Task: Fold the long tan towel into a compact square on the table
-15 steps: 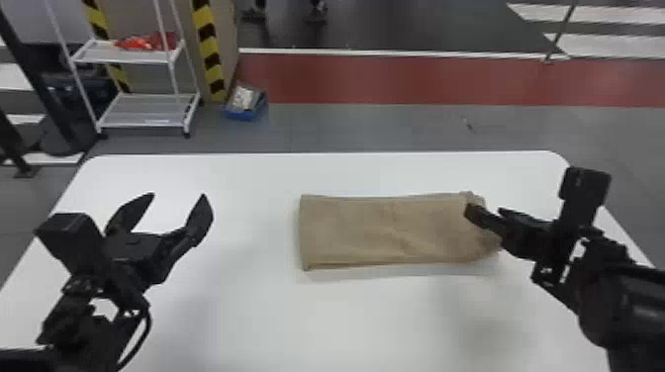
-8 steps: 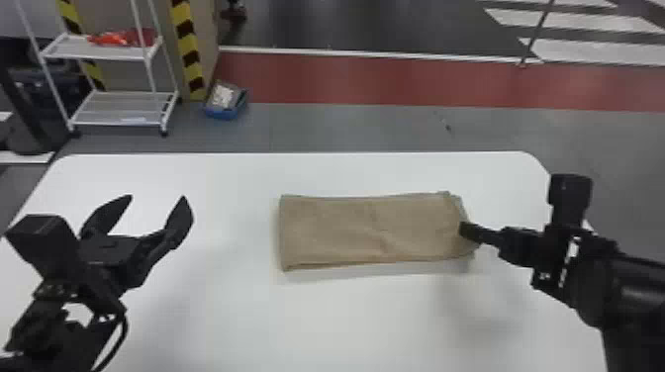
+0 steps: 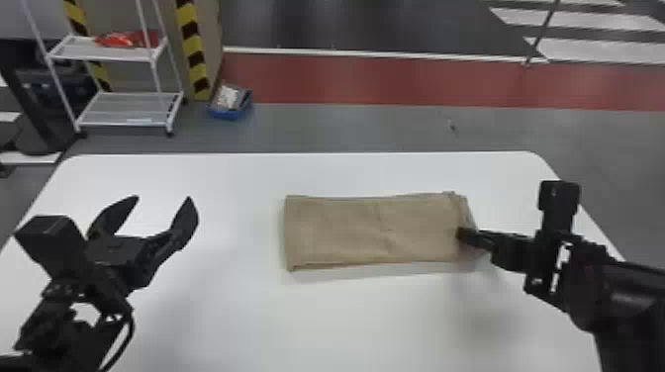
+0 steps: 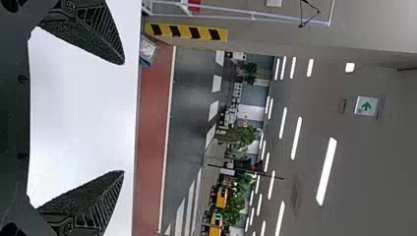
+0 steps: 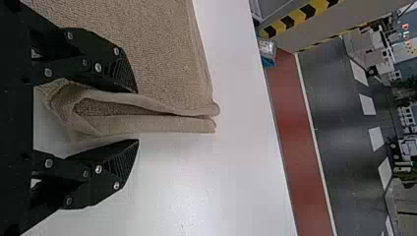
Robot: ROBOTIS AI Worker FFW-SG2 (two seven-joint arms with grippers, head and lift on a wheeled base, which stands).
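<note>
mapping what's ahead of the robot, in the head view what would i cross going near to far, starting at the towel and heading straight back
towel → table edge → grey floor → red strip → white line → dark floor

Tan towel (image 3: pixel 366 230): lay flat, a long layered strip, nearer the table's (image 3: pixel 307 326) far edge.
Weave: was coarse, lightly creased.
End folds: gaped toward the table's right.

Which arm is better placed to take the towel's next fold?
Right, I'd say: the right arm's fingers are open astride the layered right end of the towel. The left arm's fingers are open too, but well left of it.
</note>
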